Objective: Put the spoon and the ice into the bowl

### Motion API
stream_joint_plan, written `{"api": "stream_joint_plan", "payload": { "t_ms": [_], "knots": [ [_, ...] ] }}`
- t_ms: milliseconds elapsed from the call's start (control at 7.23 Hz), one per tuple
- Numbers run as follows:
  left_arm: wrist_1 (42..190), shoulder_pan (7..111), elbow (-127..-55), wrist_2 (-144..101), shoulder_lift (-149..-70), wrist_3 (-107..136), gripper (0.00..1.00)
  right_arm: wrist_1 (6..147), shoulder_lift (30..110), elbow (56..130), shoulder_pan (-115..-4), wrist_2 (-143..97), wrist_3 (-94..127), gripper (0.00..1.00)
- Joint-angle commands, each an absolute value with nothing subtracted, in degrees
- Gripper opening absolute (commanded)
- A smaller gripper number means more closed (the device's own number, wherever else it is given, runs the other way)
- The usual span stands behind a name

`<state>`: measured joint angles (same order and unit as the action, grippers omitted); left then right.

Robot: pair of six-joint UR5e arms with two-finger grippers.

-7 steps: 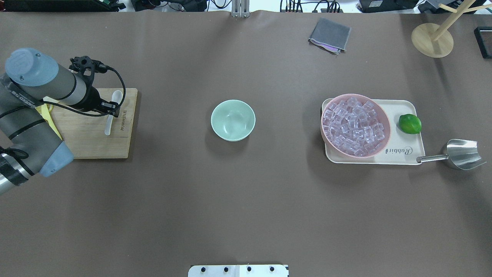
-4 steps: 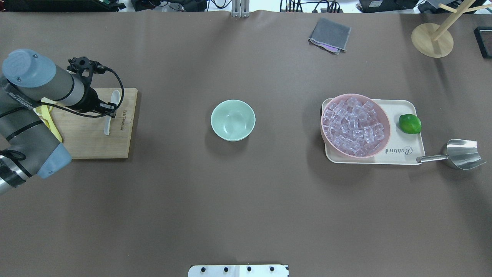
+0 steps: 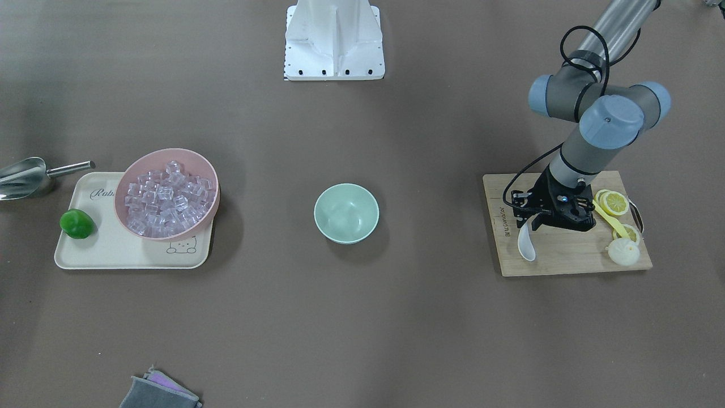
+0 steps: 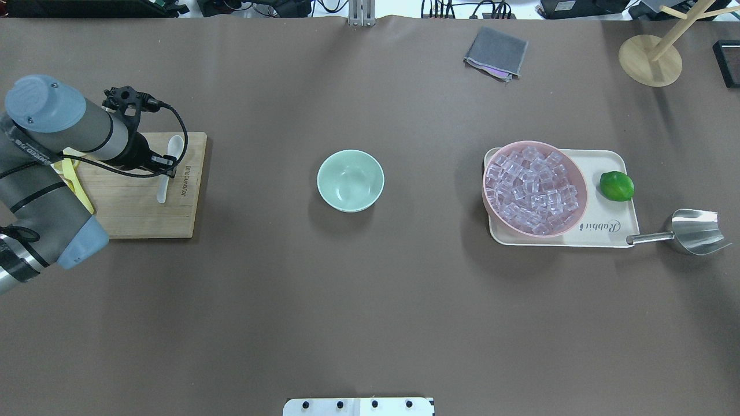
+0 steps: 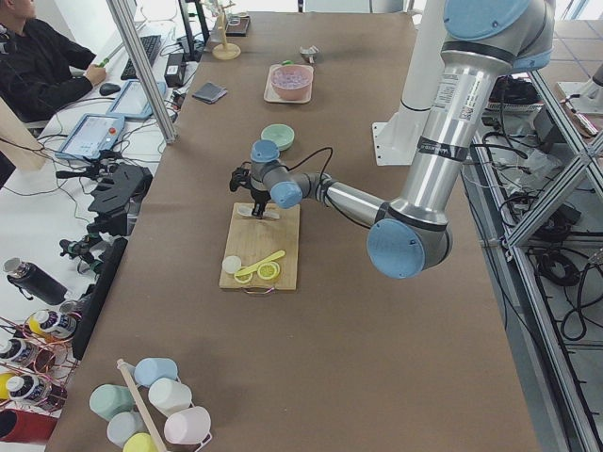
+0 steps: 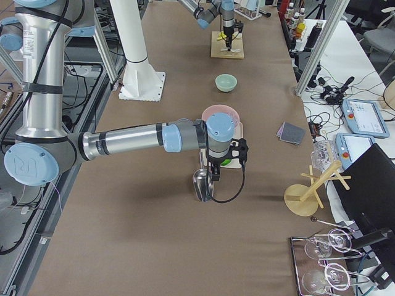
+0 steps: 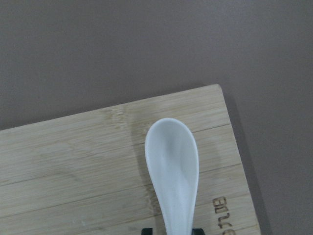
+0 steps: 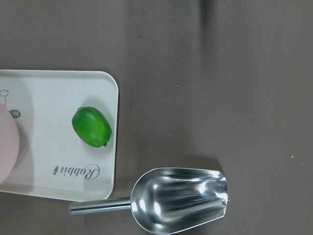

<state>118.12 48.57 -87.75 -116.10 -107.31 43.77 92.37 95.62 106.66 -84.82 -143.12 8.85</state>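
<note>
We are straddling the spoon (image 4: 163, 184) handle with our left gripper (image 4: 166, 168), its fingers drawn in narrow. It has barely shifted from a second ago. The bowl (image 4: 350, 180) to the right is waiting empty. We cannot tell how far the right gripper (image 6: 212, 177) is open.

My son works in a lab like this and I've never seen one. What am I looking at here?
Two robot arms work at a brown table. One picture looks down from behind them, one faces them, two come from the table's ends, two from wrist cameras. The left claw straddles the handle of a white spoon on a wooden board; whether it grips is unclear. The right claw hangs above a steel scoop. Between them stand an empty green bowl and a tray with a lime and a pink bowl of ice.
</note>
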Motion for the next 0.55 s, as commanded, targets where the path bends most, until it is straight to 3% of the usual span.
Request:
{"api": "stream_joint_plan", "payload": {
  "t_ms": [0,138,277,415],
  "knots": [
    [118.12,48.34,-87.71,-116.1,-107.4,43.77,0.39,92.37,95.62,106.7,-84.81,-143.0,8.79,1.0],
    [118.12,48.08,-87.71,-116.1,-107.4,43.77,0.36,92.37,95.62,106.7,-84.81,-142.91,8.79,1.0],
    [118.12,48.08,-87.8,-116.1,-107.49,43.77,0.13,92.37,95.62,106.7,-84.81,-142.91,8.88,1.0],
    [118.12,48.08,-87.8,-116.1,-107.4,44.55,0.0,92.37,95.62,106.7,-84.81,-143.0,8.79,1.0]
  ]
}}
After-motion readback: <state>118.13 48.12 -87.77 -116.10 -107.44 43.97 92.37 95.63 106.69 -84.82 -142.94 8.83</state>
